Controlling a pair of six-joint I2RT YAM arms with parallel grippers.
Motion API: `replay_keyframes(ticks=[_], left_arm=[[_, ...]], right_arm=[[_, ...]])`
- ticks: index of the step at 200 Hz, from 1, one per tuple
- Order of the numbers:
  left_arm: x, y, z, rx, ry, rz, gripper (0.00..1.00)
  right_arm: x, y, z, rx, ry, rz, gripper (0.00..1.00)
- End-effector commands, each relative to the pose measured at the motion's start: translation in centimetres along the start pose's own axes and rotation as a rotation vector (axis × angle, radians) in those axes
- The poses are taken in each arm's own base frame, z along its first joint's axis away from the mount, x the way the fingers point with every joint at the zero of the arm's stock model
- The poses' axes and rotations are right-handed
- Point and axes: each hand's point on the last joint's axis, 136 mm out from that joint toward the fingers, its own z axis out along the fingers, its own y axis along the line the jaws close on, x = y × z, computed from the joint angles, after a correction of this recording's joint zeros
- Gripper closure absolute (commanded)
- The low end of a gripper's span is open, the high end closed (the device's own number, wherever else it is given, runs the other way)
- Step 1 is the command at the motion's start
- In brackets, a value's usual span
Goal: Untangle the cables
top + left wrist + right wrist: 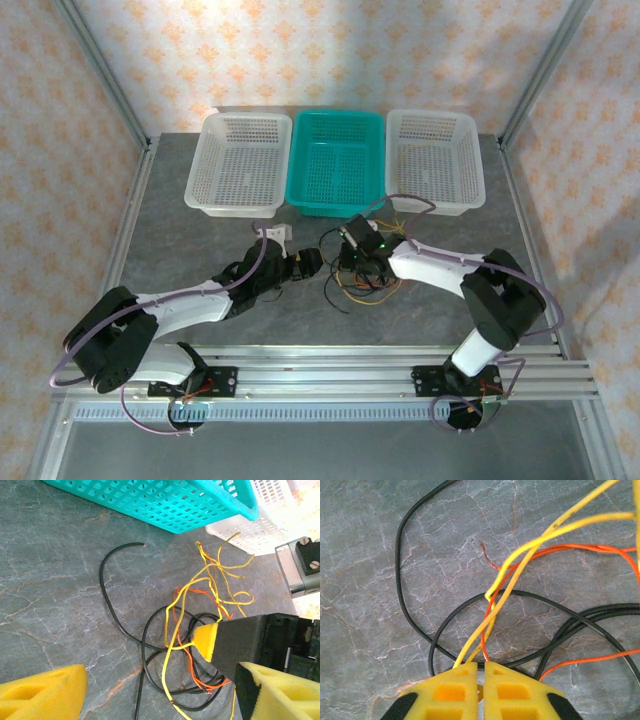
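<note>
Cables lie tangled just before teal basket

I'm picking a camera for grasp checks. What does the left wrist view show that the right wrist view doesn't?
Left wrist view: the teal basket, a white basket, the black cable's free end, and the right gripper from outside. Right wrist view: that gripper's fingertips shut on the yellow cable, close up. Both: the yellow cable, orange cable and black cable tangled on the grey table.

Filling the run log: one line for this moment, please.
right jaws: shut on yellow cable | left jaws: open | black cable, orange cable: tangled
</note>
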Motion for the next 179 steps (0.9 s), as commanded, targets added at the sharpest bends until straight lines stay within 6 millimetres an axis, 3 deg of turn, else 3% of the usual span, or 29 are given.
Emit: replay_keyframes(ticks=[1, 47, 107, 148, 179], left_arm=[[-1.4, -1.5, 0.2, 0.040, -0.034, 0.025, 0.22], [-1.2, -3.0, 1.5, 0.081, 0.010, 0.074, 0.22], [-0.9, -4.3, 2.9, 0.140, 0.043, 0.098, 0.24], [-0.2, -7.1, 2.8, 0.259, 0.062, 0.120, 0.28], [-0.2, -6.0, 4.0, 0.200, 0.063, 0.132, 0.37]], right_arm=[[-2.2, 1.2, -2.5, -0.022, -0.076, -0.003, 0.97], [-3.4, 2.0, -5.7, -0.067, -0.115, -0.002, 1.00], [-7.5, 2.8, -10.8, -0.161, -0.225, 0.042, 1.00], [-9.0, 3.0, -12.3, -0.227, -0.251, 0.085, 1.00], [-9.3, 3.4, -12.8, -0.247, -0.251, 0.073, 1.00]])
